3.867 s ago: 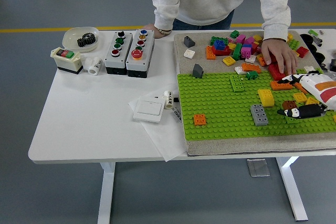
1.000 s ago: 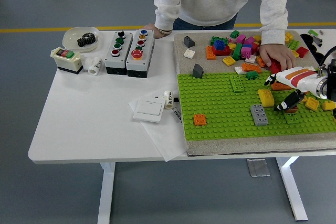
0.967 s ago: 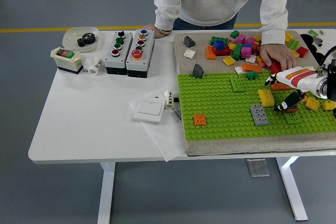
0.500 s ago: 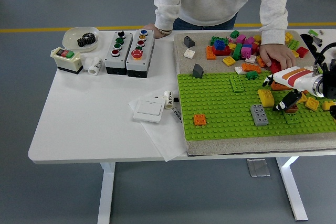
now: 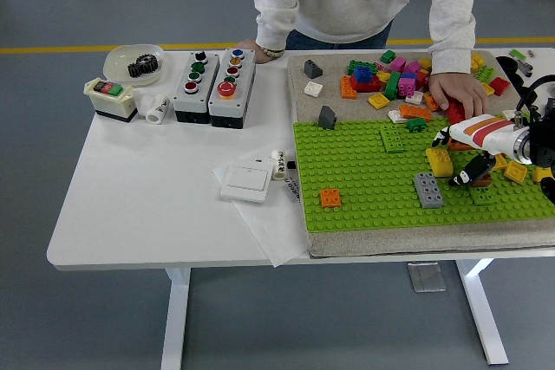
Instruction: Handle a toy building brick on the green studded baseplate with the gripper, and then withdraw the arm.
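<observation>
The green studded baseplate (image 5: 364, 175) lies on a beige mat at the table's right. On it stand a yellow brick (image 5: 439, 160), a grey brick (image 5: 428, 189), an orange brick (image 5: 329, 197), a flat green brick (image 5: 392, 137) and a brown brick (image 5: 481, 181). My right hand (image 5: 460, 153), white and orange shelled, reaches in from the right edge over the plate. Its fingers are spread; one black finger (image 5: 473, 168) points left, its tip beside the yellow brick. Nothing is held. The left arm is out of view.
A heap of loose coloured bricks (image 5: 390, 75) lies on the mat behind the plate. The person's hand (image 5: 458, 91) rests on it, close to my hand; the other hand (image 5: 256, 45) leans on the far edge. Button boxes (image 5: 212, 84), a bowl (image 5: 133, 63) and a white switch (image 5: 247, 181) sit left.
My right hand came down over the right of the plate, then over the last second hardly moved. The person's hand drew back a little on the heap.
</observation>
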Available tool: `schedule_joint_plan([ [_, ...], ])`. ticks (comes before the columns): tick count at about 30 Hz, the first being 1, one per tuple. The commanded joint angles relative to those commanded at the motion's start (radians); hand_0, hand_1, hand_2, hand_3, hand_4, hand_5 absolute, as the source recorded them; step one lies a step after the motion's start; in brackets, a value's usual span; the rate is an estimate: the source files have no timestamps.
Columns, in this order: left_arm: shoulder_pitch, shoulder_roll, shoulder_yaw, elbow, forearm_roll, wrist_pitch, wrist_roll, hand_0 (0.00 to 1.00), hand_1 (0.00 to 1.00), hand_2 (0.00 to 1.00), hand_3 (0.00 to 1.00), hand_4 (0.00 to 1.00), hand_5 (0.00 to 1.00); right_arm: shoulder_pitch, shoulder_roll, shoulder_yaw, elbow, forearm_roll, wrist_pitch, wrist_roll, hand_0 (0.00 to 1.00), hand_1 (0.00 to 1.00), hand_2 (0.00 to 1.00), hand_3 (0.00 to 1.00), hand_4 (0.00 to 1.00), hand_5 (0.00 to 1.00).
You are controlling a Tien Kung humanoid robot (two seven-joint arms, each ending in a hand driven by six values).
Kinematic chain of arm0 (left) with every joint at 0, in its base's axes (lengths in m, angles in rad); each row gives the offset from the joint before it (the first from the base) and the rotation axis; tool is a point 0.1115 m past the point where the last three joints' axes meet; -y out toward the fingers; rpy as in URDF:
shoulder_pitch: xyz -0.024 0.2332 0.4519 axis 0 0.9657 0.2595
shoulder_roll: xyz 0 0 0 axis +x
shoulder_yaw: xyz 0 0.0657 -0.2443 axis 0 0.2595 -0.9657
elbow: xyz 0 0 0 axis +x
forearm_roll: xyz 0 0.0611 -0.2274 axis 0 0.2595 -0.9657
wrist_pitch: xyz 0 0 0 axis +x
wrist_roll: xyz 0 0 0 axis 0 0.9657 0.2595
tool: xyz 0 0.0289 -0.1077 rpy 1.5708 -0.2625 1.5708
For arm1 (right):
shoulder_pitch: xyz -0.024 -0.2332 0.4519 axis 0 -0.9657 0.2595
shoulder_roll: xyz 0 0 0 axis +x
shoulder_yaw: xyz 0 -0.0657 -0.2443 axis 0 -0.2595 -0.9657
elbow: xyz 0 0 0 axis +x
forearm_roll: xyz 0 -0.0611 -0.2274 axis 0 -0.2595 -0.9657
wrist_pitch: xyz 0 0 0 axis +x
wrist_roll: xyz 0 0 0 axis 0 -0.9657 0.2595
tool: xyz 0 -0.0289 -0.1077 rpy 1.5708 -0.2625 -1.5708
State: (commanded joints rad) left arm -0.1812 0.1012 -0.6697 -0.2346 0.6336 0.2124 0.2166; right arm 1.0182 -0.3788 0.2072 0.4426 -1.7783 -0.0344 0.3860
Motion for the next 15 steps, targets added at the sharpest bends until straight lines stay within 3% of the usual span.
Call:
schedule_joint_plan([
  [2, 0.000, 0.000, -0.001, 0.000, 0.002, 0.000, 0.001, 0.817, 0.822, 0.803, 0.656, 0.716, 0.615, -0.001, 0.001, 0.000, 0.000, 0.001, -0.002, 0.001, 0.731, 0.724, 0.747, 0.771, 0.907, 0.331],
  [3, 0.001, 0.000, -0.001, 0.000, 0.003, 0.000, 0.001, 0.817, 0.822, 0.803, 0.656, 0.716, 0.615, -0.001, 0.002, 0.000, -0.001, 0.001, -0.003, 0.001, 0.725, 0.716, 0.735, 0.720, 0.884, 0.341],
  [8, 0.001, 0.000, -0.002, 0.000, 0.003, -0.001, 0.001, 0.817, 0.823, 0.804, 0.655, 0.715, 0.615, -0.003, 0.000, 0.001, 0.003, 0.007, -0.016, 0.009, 0.725, 0.716, 0.735, 0.720, 0.884, 0.341],
  [9, 0.001, 0.000, -0.002, 0.000, 0.003, -0.001, 0.001, 0.817, 0.823, 0.804, 0.655, 0.715, 0.615, -0.004, -0.001, 0.002, 0.003, 0.007, -0.019, 0.011, 0.671, 0.666, 0.683, 0.595, 0.834, 0.344],
  [15, -0.001, 0.000, 0.000, 0.000, 0.001, -0.001, 0.000, 0.818, 0.823, 0.802, 0.654, 0.715, 0.614, -0.004, -0.004, 0.003, 0.005, 0.006, -0.022, 0.015, 0.671, 0.666, 0.683, 0.595, 0.834, 0.344],
])
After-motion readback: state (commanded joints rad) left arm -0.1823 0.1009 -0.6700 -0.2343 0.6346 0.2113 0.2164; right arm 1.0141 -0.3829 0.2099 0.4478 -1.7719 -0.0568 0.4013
